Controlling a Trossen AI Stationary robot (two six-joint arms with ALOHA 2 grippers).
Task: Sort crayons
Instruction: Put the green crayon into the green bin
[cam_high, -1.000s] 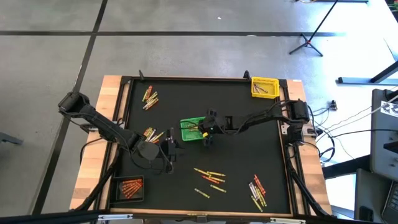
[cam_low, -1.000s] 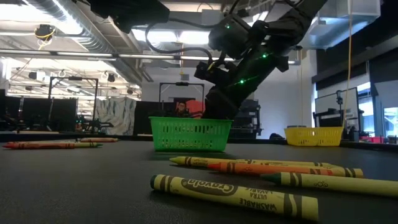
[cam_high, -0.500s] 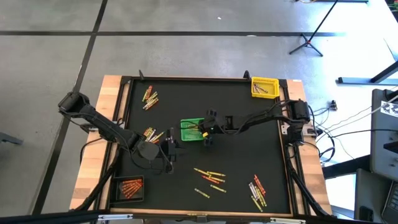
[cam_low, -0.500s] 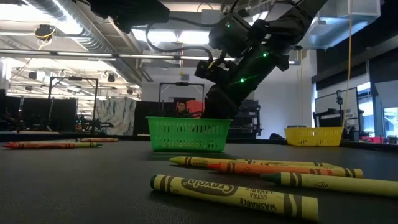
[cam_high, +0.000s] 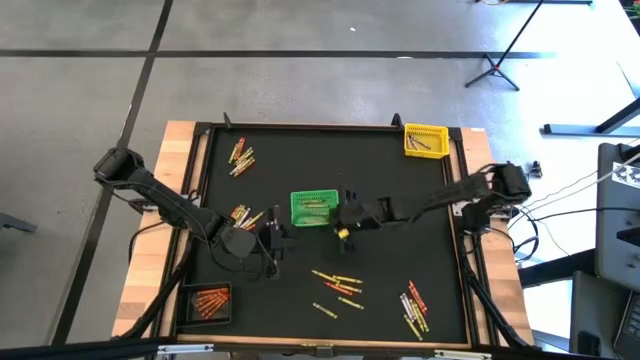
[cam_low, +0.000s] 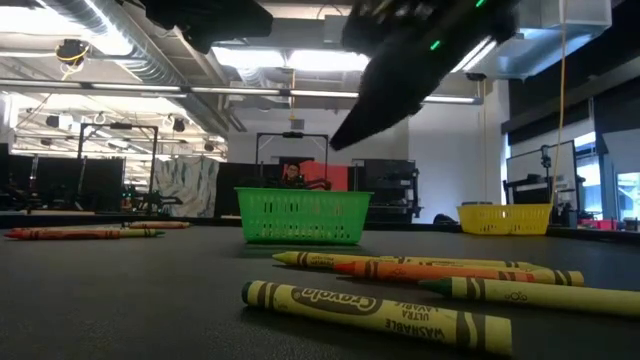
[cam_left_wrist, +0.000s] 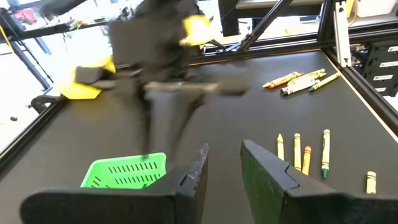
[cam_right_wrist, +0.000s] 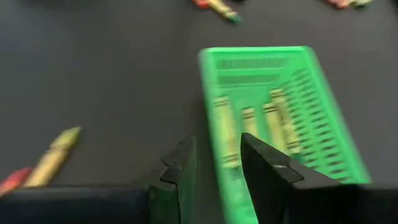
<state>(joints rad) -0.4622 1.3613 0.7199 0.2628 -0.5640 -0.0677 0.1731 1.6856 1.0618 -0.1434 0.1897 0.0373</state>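
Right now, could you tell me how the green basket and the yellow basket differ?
The green basket sits mid-table beside the right gripper; the yellow basket sits in the far right corner, away from both arms. The green basket holds green crayons; the yellow one's contents are unclear. Both are small mesh baskets.

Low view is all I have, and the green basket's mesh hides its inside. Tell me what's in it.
Observer: The green basket holds several green crayons, lying side by side on its floor.
Operator: Place the right gripper for me.
Observer: From above, the right gripper is just off the basket's right side, over the mat, not over the basket.
Operator: Now the left one.
Observer: The left gripper hangs left of the basket, a little nearer the table's front, fingers apart and empty.
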